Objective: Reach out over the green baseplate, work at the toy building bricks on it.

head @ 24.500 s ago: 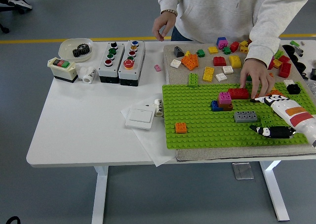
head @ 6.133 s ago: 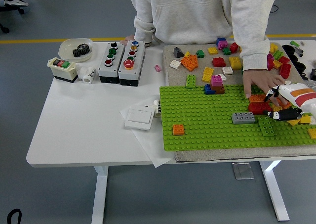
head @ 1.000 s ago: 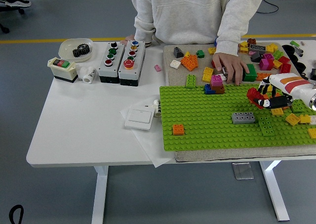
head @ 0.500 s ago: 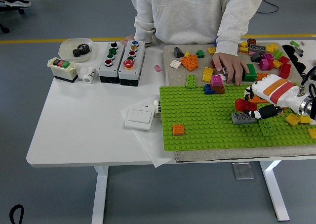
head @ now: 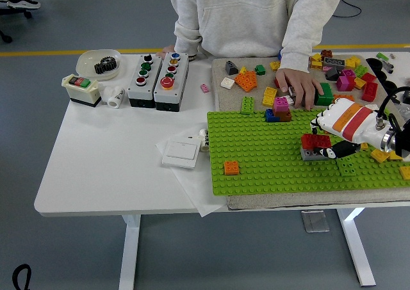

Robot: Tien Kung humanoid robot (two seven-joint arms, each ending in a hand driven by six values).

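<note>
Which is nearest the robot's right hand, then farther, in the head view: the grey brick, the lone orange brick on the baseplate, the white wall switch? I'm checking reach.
From the right hand:
1. Grey brick, directly under the hand, beneath the red brick.
2. Orange brick, on the green baseplate near its left front corner.
3. White wall switch, off the baseplate, further left.

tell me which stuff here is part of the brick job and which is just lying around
Part of the job:
- green baseplate
- red brick in the right hand
- grey brick under it
- orange brick
- loose bricks on the mat

Just lying about:
- button boxes
- wall switch
- dish with a gear
</note>
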